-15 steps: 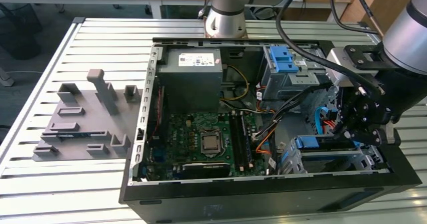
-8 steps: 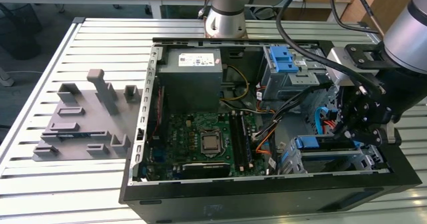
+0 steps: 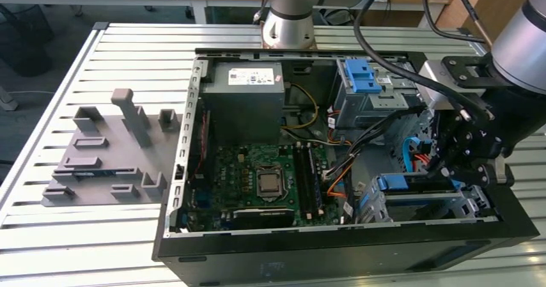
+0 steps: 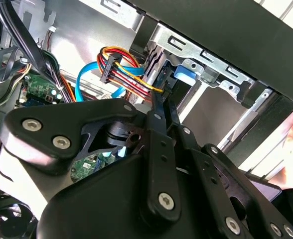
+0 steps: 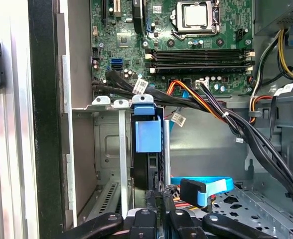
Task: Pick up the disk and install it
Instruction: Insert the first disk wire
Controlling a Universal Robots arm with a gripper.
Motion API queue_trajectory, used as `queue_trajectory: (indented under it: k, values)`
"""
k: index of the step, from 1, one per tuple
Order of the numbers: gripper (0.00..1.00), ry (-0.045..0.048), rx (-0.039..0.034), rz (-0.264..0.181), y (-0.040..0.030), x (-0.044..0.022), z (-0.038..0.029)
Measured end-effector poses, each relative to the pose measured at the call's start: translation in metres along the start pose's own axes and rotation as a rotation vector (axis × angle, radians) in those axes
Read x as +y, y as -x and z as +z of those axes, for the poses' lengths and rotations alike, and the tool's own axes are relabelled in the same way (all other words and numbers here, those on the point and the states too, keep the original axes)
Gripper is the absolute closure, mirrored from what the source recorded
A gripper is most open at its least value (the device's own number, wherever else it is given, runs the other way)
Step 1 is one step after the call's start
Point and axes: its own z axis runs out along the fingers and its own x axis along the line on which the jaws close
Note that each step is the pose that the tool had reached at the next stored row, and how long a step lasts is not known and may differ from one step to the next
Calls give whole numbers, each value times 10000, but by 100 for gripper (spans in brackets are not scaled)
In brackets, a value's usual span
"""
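We see the arm reaching down into the open computer case [image 3: 341,245] at the exterior view's right. Its thick forearm comes in from the upper right corner, and the black wrist is bent so that the gripper [image 3: 445,170] points downward, straight above the drive cage [image 3: 474,207]. The arm's base column [image 3: 288,18] stands on the slatted table [image 3: 85,236], beyond the case on the side away from the drive cage.

The disk [image 3: 401,183] sits on edge inside the drive cage, in one of its slots. Its blue bracket faces out of the cage toward the motherboard [image 3: 256,178]. In the first wrist view the disk [image 5: 148,135] stands upright between the cage's metal walls [image 5: 106,144]. Its blue tab is at the cage's open end, and the gripper [image 5: 161,195] is lined up with its near edge.

In the second wrist view the gripper [image 4: 164,102] stretches toward the blue tab of the disk [image 4: 184,74]. Its fingers [image 4: 156,109] are drawn narrow, almost together, and something thin is most likely clasped between them. We cannot tell for certain whether it is part of the disk.

A bundle of red, yellow and orange wires [image 4: 121,67] and a flat blue cable [image 5: 206,184] lie just beside the drive cage, close to the gripper. A grey fixture block [image 3: 102,159] rests on the table, well apart from the cage on the far side of the case.
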Motion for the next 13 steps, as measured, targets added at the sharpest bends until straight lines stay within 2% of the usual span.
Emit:
queue_trajectory:
  k: [13]
  values:
    - [84, 3, 0, 5, 0, 1, 28]
